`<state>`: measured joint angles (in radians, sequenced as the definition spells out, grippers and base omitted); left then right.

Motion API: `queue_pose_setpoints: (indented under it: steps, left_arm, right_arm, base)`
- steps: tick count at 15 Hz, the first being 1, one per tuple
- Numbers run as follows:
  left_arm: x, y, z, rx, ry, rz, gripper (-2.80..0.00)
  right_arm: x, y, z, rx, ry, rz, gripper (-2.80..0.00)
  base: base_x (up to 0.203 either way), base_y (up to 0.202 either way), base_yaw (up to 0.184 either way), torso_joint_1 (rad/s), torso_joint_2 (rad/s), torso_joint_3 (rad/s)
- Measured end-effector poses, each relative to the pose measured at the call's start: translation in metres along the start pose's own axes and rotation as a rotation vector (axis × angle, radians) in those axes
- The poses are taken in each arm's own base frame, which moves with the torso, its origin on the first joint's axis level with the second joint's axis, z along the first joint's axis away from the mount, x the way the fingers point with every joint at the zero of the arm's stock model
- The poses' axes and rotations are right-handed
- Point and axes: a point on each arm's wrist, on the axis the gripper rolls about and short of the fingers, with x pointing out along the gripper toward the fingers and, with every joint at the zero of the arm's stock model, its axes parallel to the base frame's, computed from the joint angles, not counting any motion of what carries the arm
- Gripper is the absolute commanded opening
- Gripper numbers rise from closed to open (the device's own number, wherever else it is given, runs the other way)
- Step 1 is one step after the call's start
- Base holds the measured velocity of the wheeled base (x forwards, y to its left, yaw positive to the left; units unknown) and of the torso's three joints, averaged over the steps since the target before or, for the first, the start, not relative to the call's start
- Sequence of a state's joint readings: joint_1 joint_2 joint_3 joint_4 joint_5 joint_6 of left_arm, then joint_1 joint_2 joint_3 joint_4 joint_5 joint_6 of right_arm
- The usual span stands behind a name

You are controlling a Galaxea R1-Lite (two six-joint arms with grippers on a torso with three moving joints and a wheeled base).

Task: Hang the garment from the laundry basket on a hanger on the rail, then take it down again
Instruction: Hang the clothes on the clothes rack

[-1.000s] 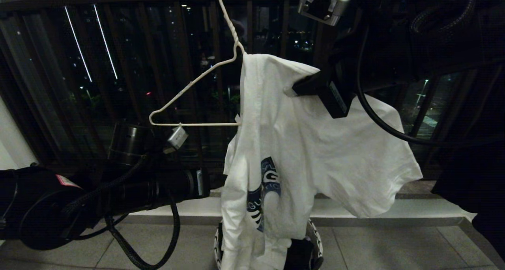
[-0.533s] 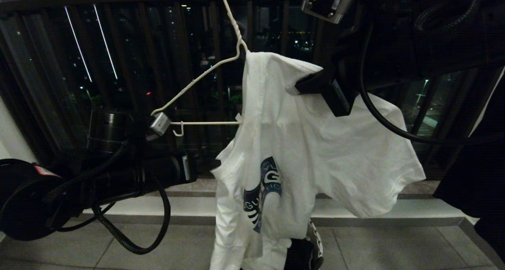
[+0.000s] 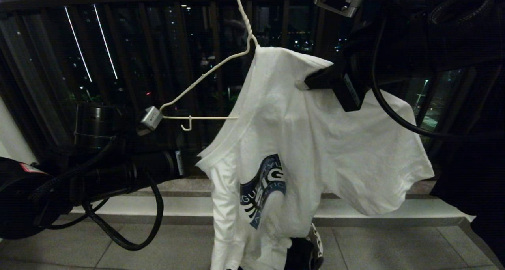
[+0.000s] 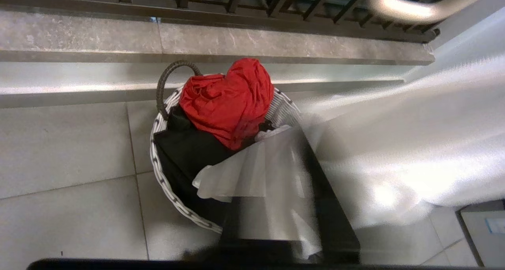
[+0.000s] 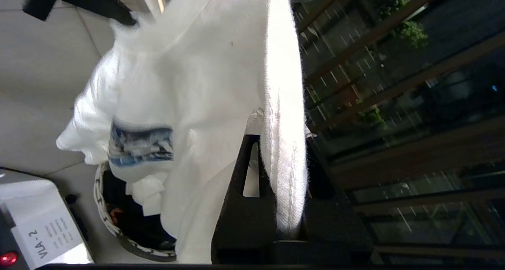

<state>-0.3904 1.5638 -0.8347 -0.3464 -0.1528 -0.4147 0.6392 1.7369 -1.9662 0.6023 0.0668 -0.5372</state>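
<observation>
Garment [image 3: 315,144] half on hanger [image 3: 205,92], both grippers [image 3: 309,82] [image 4: 276,207] pinching it.

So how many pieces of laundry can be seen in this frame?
3: the white T-shirt on the hanger, the red cloth and black garment in the basket; more may be hidden.

Pale tiled floor [image 4: 63,144] bearing the round laundry basket [image 4: 158,159], which stands against the raised stone ledge [image 4: 236,45] at 12 o'clock. A red cloth [image 4: 229,96] tops a black garment [image 4: 185,151] inside the basket.
</observation>
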Motion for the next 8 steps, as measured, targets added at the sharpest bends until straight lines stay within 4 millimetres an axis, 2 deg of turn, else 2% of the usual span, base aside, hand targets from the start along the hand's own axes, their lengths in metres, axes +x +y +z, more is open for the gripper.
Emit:
queue_pose_setpoints:
  steps: [8]
  left_arm:
    - [-0.003, 0.016, 0.016, -0.022, -0.056, 0.050, -2.80]
  right_arm:
    - [-0.020, 0.000, -0.003, 0.003, 0.006, -0.004, -2.80]
  base:
    - [0.000, 0.000, 0.000, 0.000, 0.00, 0.000]
